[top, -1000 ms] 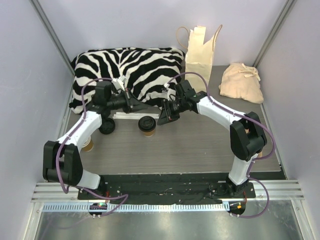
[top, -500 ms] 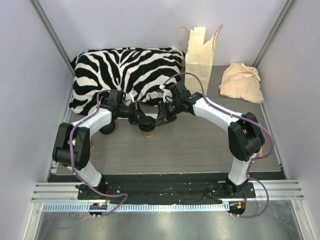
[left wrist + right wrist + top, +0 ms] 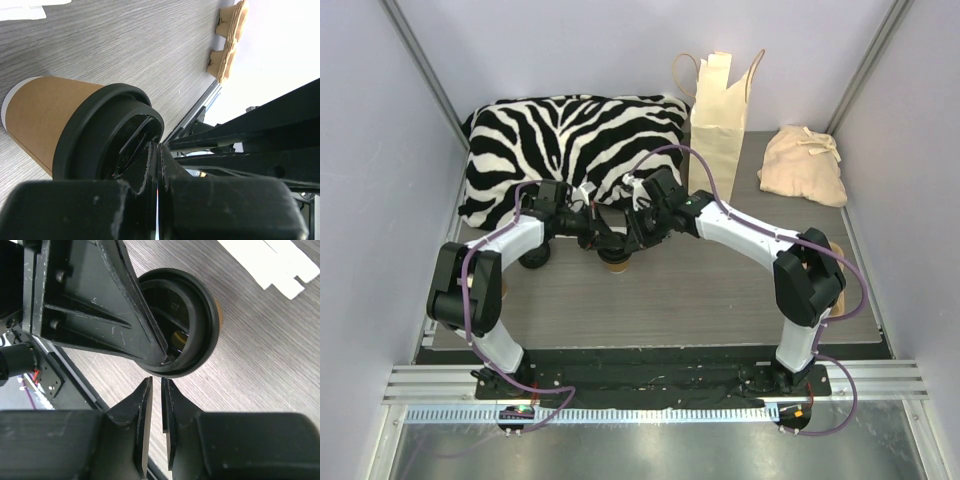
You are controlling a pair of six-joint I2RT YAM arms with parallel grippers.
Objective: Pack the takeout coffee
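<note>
The takeout coffee [image 3: 616,263], a brown paper cup [image 3: 45,115] under a black lid [image 3: 200,325], stands on the grey table just in front of the zebra cushion. My left gripper [image 3: 604,240] hangs over it, shut, with its tips [image 3: 157,150] resting on the sunken top of the lid and nothing between them. My right gripper [image 3: 636,238] is right beside the lid's rim. In the right wrist view its jaws [image 3: 156,382] stand a narrow slit apart and hold nothing.
A zebra cushion [image 3: 570,150] fills the back left. A cream paper bag [image 3: 718,120] stands upright behind the arms, and a beige cloth sack [image 3: 803,165] lies at the back right. A flat black lid [image 3: 533,255] lies left of the cup. White strips [image 3: 270,262] lie nearby.
My left gripper has swung right and come down onto the cup's lid. The right gripper has slid left, closer to the cup.
</note>
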